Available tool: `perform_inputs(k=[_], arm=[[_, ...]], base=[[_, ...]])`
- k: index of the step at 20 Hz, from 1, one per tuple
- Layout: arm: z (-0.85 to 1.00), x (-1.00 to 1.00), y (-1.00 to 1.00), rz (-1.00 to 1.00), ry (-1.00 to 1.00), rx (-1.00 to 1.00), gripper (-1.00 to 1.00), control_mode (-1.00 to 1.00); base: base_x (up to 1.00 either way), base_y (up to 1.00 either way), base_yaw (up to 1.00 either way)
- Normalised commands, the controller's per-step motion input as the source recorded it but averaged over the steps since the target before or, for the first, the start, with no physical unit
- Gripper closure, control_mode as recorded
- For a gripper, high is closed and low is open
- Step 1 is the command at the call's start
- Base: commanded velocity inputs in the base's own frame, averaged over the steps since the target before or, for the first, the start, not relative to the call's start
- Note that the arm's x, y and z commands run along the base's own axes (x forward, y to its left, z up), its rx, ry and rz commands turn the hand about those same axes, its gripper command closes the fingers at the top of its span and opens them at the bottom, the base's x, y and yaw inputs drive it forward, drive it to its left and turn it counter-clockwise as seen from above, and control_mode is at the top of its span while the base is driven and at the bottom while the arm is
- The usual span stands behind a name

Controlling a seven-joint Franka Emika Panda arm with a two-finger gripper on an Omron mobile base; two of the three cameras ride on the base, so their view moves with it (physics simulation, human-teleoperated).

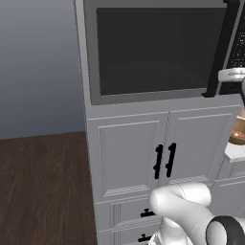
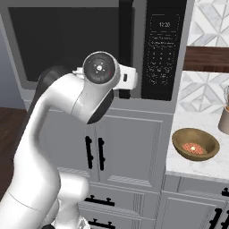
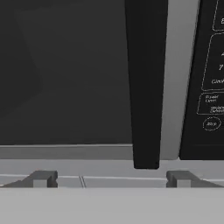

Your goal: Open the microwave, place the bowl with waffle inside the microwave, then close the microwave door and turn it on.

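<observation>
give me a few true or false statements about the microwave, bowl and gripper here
1. The microwave door is shut. True.
2. The bowl sits inside the microwave. False: it rests on the counter to the microwave's right.
3. The gripper is open, its fingertips either side of the lower end of the door handle. True.
4. The bowl is held in the gripper. False: the gripper holds nothing.
5. The control panel is left of the door handle. False: it is to the right.
</observation>
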Motion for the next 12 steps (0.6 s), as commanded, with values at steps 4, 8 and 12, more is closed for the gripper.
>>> perform_inputs(k=[4,8,12], arm=[[0.25,0.54,-0.17,0.00,0.00,0.03,-1.00,-1.00],[0.00,0.43,0.00,0.00,0.00,0.03,-1.00,-1.00],[0.00,0.42,0.00,0.00,0.00,0.03,-1.00,-1.00]], base=[[0.00,0.00,0.00],[0.00,0.00,0.00],[0.00,0.00,0.00]])
